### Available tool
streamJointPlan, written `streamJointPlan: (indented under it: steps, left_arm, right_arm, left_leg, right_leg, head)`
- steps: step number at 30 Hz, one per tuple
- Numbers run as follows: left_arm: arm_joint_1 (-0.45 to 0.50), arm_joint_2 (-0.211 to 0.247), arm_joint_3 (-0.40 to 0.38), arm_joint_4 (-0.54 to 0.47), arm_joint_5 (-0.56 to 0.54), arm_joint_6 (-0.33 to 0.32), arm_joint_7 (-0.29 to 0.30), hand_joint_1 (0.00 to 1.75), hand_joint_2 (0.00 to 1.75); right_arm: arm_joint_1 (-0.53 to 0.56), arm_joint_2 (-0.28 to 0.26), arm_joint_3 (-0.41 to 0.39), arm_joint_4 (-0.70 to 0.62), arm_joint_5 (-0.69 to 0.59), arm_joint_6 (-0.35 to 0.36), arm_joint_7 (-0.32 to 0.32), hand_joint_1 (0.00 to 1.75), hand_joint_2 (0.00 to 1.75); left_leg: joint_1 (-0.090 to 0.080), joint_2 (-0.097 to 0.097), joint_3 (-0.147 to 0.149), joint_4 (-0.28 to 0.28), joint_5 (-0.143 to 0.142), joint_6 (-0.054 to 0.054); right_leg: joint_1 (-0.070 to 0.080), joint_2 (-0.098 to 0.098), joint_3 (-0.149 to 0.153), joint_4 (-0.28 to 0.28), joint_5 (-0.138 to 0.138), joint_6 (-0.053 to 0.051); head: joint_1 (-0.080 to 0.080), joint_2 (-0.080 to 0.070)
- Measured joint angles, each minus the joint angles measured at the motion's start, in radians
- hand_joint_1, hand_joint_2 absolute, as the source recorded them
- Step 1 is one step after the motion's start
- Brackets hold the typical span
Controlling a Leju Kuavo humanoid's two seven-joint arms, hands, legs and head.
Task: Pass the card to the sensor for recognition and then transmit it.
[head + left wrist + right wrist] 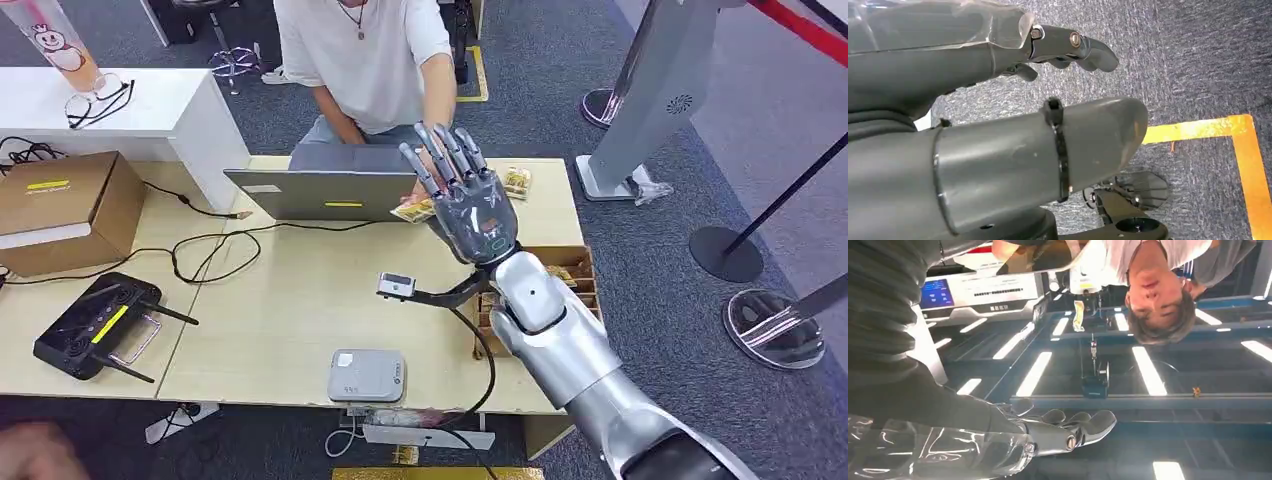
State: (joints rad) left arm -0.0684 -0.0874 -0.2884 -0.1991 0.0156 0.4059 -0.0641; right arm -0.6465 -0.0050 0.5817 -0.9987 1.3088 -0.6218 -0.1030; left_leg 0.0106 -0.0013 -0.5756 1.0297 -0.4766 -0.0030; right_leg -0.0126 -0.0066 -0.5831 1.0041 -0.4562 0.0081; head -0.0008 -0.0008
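My right hand (pixel 468 195) is raised over the far side of the desk, fingers stretched out and apart, palm toward the person. In the right wrist view its fingers (pixel 1075 427) hold nothing. A golden card (pixel 413 210) sticks out beside the palm, where the person's hand (pixel 428 185) reaches it; the contact is hidden behind my hand. The small sensor (pixel 396 285) sits on a black stalk nearer to me, below the hand. My left hand (pixel 998 150) hangs over the carpet, its fingers (pixel 1073 45) loosely apart and holding nothing.
A person (pixel 365 55) sits behind a grey laptop (pixel 315 193). A wooden tray (pixel 565 262) with golden cards stands by my right forearm, more cards (pixel 517 182) beyond. A grey box (pixel 368 375), black controller (pixel 95 325), cardboard box (pixel 62 205) and cables share the desk (pixel 290 300).
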Motion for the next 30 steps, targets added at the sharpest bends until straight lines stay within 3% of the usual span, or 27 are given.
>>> streamJointPlan:
  steps: [9,10,11,12,18,22,27,30]
  left_arm:
    - [0.000,-0.001,0.000,0.000,0.002,0.003,-0.002,0.00,0.00]
    - [0.001,-0.001,0.000,0.000,0.001,0.000,-0.002,0.00,0.00]
    - [0.001,-0.001,0.000,0.000,0.001,-0.003,-0.002,0.00,0.00]
    - [0.001,-0.001,0.000,0.000,0.001,-0.004,-0.002,0.00,0.00]
    - [0.001,0.000,0.000,0.000,0.001,-0.006,-0.002,0.00,0.00]
    - [0.001,0.000,0.000,0.000,0.001,-0.006,-0.002,0.00,0.00]
    - [0.001,0.000,0.000,0.000,0.001,-0.006,-0.002,0.00,0.00]
    - [0.001,0.000,0.000,0.000,0.001,-0.006,-0.003,0.00,0.00]
  right_arm:
    - [-0.008,-0.001,0.012,0.007,0.017,0.039,-0.002,0.03,1.75]
    - [-0.008,-0.002,0.013,0.007,0.017,0.043,-0.002,0.26,1.75]
    - [-0.008,-0.003,0.014,0.007,0.017,0.045,-0.002,0.73,1.75]
    - [-0.008,-0.005,0.015,0.007,0.017,0.046,-0.002,1.33,1.75]
    - [-0.008,-0.015,0.021,0.010,0.017,0.050,-0.003,1.48,1.75]
    - [-0.008,-0.018,0.025,0.012,0.017,0.052,-0.003,1.48,1.75]
    - [-0.008,-0.019,0.029,0.013,0.017,0.052,-0.003,1.73,1.75]
    - [-0.007,-0.020,0.032,0.013,0.017,0.053,-0.004,1.73,1.75]
  left_leg:
    - [0.000,0.000,0.000,0.000,0.000,0.000]
    - [0.000,0.000,0.000,0.000,0.000,0.000]
    - [0.000,0.000,0.000,0.000,0.000,0.000]
    - [0.000,0.000,0.000,0.000,0.000,0.000]
    - [0.000,0.000,0.000,0.000,0.000,0.000]
    - [0.000,0.000,0.000,0.000,0.000,0.000]
    - [0.000,0.000,0.000,0.000,0.000,0.000]
    - [0.000,0.000,0.000,0.000,0.000,0.000]
  right_leg:
    - [0.000,0.000,0.000,0.000,0.000,0.000]
    - [0.000,0.000,0.000,0.000,0.000,0.000]
    - [0.000,0.000,0.000,0.000,0.000,0.000]
    - [0.000,0.000,0.000,0.000,0.000,0.000]
    - [0.000,0.000,0.000,0.000,0.000,0.000]
    - [0.000,0.000,0.000,0.000,0.000,0.000]
    - [0.000,0.000,0.000,0.000,0.000,0.000]
    - [0.000,0.000,0.000,0.000,0.000,0.000]
  head:
    - [0.000,0.000]
    - [0.000,0.000]
    - [0.000,0.000]
    - [0.000,0.000]
    - [0.000,0.000]
    - [0.000,0.000]
    - [0.000,0.000]
    - [0.000,0.000]
